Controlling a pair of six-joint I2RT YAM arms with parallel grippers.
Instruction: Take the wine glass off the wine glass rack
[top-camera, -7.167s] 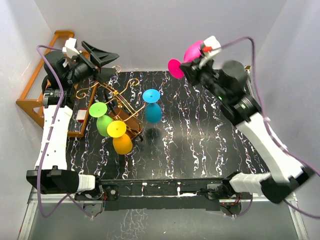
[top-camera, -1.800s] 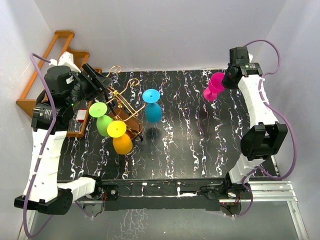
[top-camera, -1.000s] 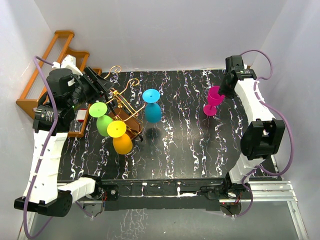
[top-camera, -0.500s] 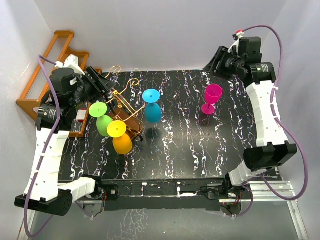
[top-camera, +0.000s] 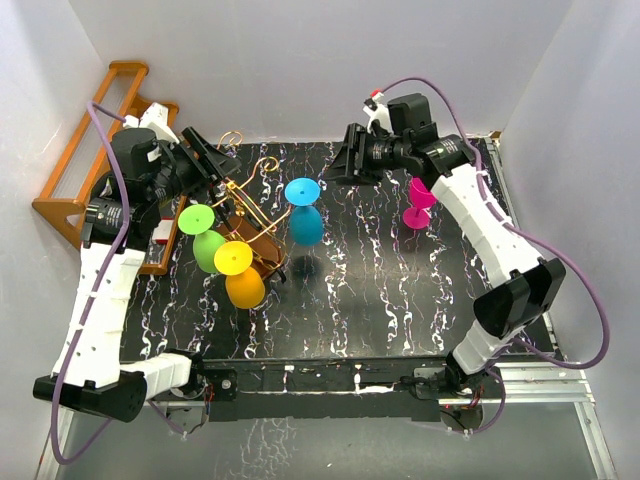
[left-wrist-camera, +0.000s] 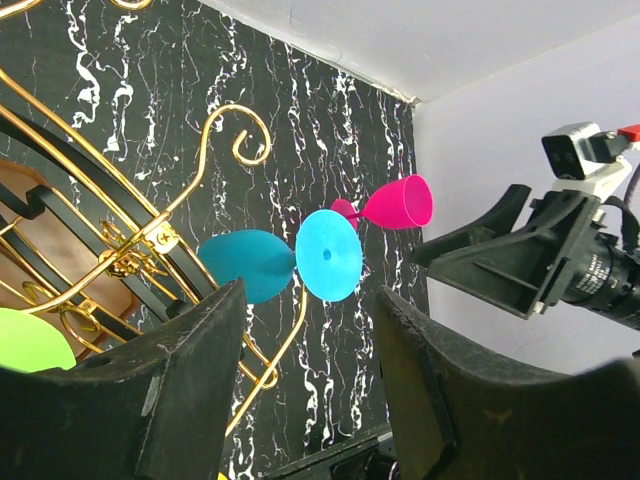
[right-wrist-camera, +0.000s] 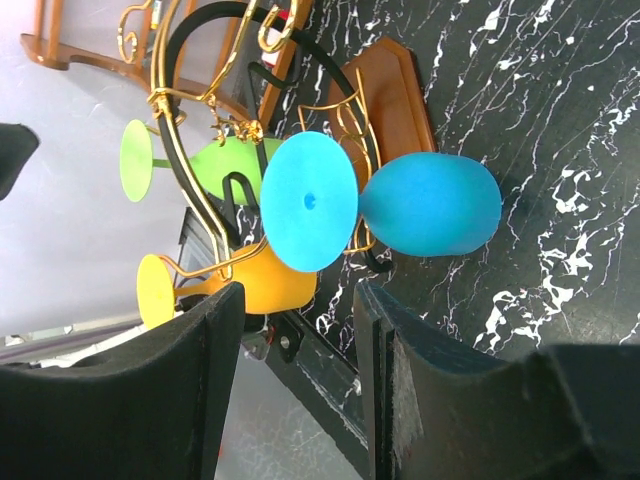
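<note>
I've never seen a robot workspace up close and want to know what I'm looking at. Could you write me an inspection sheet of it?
Surface: black marbled table top.
Job's things: wine glass rack holds the green glass, orange glass and blue glass, feet up; pink glass stands upright on the table, right side.
Clutter: wooden stepped shelf at the left edge.
Grippers: left gripper open beside the rack; right gripper open, facing the blue glass; both empty.
Cables: a purple cable loops off each arm.
Surroundings: plain white walls.
</note>
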